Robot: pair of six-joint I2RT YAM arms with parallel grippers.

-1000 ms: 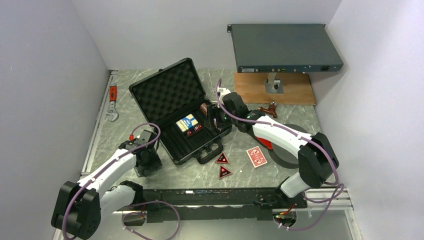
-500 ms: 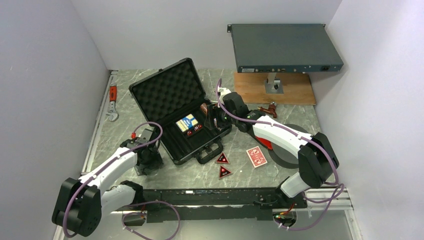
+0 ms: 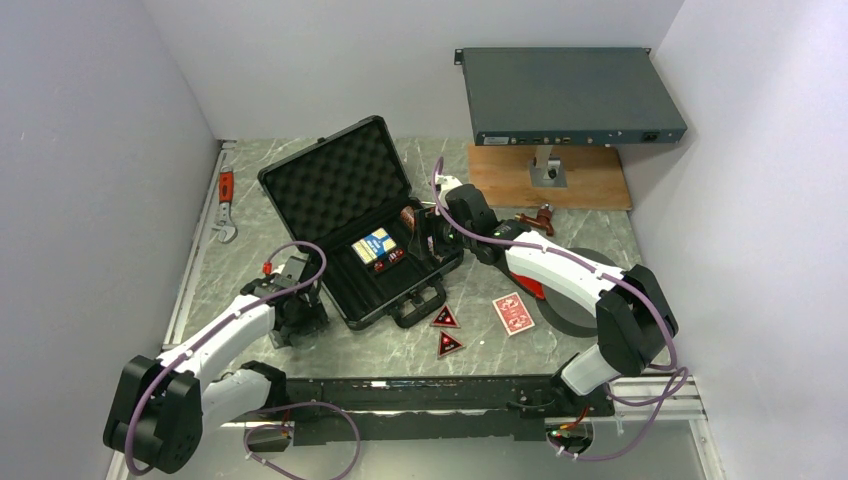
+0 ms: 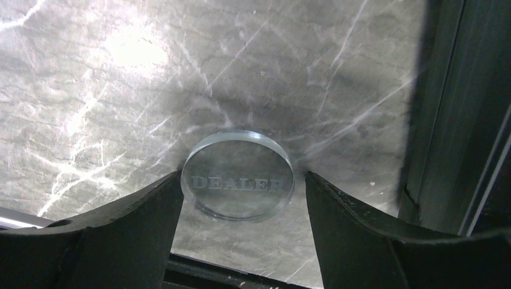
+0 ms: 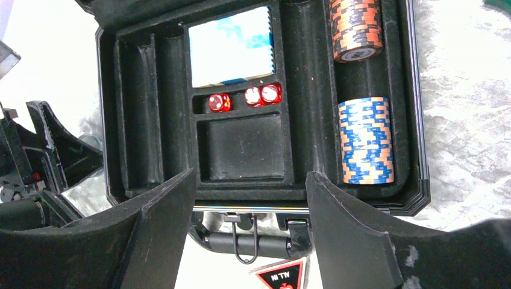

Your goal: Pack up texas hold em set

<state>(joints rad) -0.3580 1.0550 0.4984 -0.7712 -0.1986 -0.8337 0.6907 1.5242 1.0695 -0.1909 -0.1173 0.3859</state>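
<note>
Right gripper (image 5: 250,176) hangs spread above the open briefcase (image 3: 345,190), mid-table, its long axis running near-left to far-right, handle toward the arms. Left gripper (image 4: 244,179), jaws apart, straddles a clear DEALER button (image 4: 238,201) lying flat; I can't tell if either finger touches it.

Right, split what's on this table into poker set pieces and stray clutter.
Poker set: black hard foam-lined briefcase, blue card deck, red card deck, red-black triangular tokens, clear round DEALER disc, blue-white chip roll, red dice.
Lying about: grey flat rack-mount box, wooden board, red-handled metal wrench, black round disc.
</note>
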